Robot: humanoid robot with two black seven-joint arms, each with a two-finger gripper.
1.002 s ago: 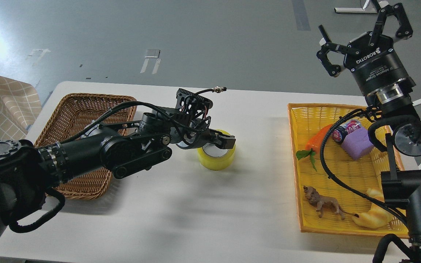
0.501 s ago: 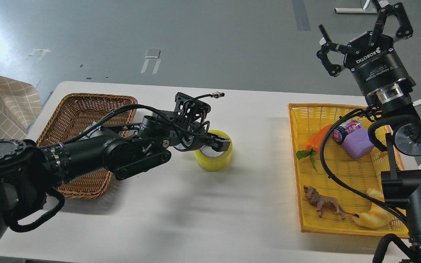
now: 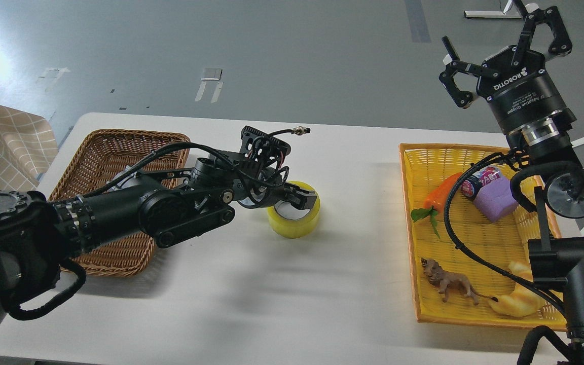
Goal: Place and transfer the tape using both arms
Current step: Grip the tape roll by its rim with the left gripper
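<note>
left claw [image 3: 299,198]: clenched on tape [image 3: 293,222] rim, roll mid-desk [image 3: 282,294]
right claw [image 3: 505,56]: released, raised, empty
left to do: drop in wicker basket [image 3: 119,152]

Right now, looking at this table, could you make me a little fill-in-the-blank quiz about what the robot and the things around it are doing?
1. The left gripper is at the yellow ____ on the white table.
2. The right gripper hangs open in the air, holding ____.
3. The toy lion lies in the ____ tray, beside the croissant toy.
4. The wicker basket sits on the table's ____ side.

Missing words: tape; nothing; yellow; left
</note>
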